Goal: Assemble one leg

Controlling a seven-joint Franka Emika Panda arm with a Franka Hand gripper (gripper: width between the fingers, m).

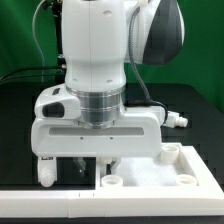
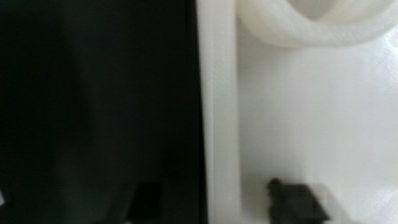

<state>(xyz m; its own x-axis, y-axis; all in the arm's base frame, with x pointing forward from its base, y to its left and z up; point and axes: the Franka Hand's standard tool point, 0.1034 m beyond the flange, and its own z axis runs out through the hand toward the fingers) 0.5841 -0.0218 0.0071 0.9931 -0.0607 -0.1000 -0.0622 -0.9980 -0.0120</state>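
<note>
My gripper (image 1: pixel 94 166) hangs low over the near-left corner of the large white square panel (image 1: pixel 160 172). In the wrist view the gripper (image 2: pixel 217 206) is open, with one dark finger (image 2: pixel 285 196) over the panel's floor and the other over the black table. The panel's raised rim (image 2: pixel 217 110) runs between them, untouched. A round corner hole boss (image 2: pixel 324 28) lies ahead. One leg (image 1: pixel 45 172), a stubby white peg, lies on the table just off the exterior view's left of the gripper. Another white peg (image 1: pixel 180 118) lies behind on the exterior view's right. Nothing is held.
A long white strip (image 1: pixel 60 206) runs along the front of the table below the panel. The arm's wide white hand (image 1: pixel 95 128) hides much of the table behind it. A green backdrop (image 1: pixel 20 40) stands at the back.
</note>
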